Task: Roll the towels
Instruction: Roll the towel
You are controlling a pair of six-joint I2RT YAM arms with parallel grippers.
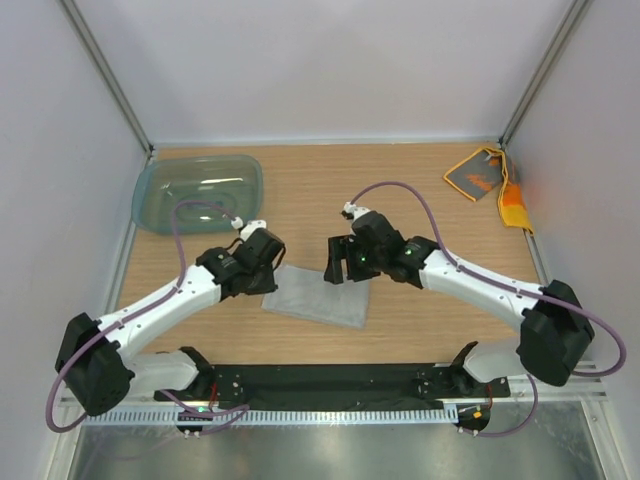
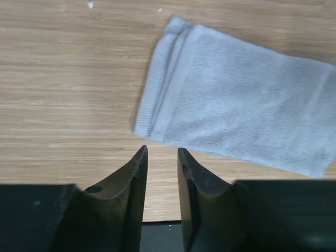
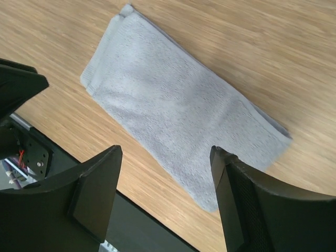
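Black left gripper (image 2: 161, 152): jaws parted only a narrow slit, nothing between them, tips just short of the hemmed left end of the grey towel (image 1: 318, 297) and not touching it. Right gripper (image 3: 165, 155): jaws spread wide, empty, hanging over the right end of the same towel, and cloth shows in the gap between the fingers. Can't tell from the wrist view if the tips touch the fabric, looks like they're clear of it. Grey towel is folded flat, not rolled, stacked layers visible along its left hem, lying slightly skewed on the wooden table (image 1: 420, 180) between the two wrists. Orange towel (image 1: 480, 178) is well apart from the grey towel, far back and to its right against the side wall, grey face up with an orange part trailing beside it, unrolled. Translucent teal tub (image 1: 198, 192) sits back-left of the grey towel, beyond the left wrist
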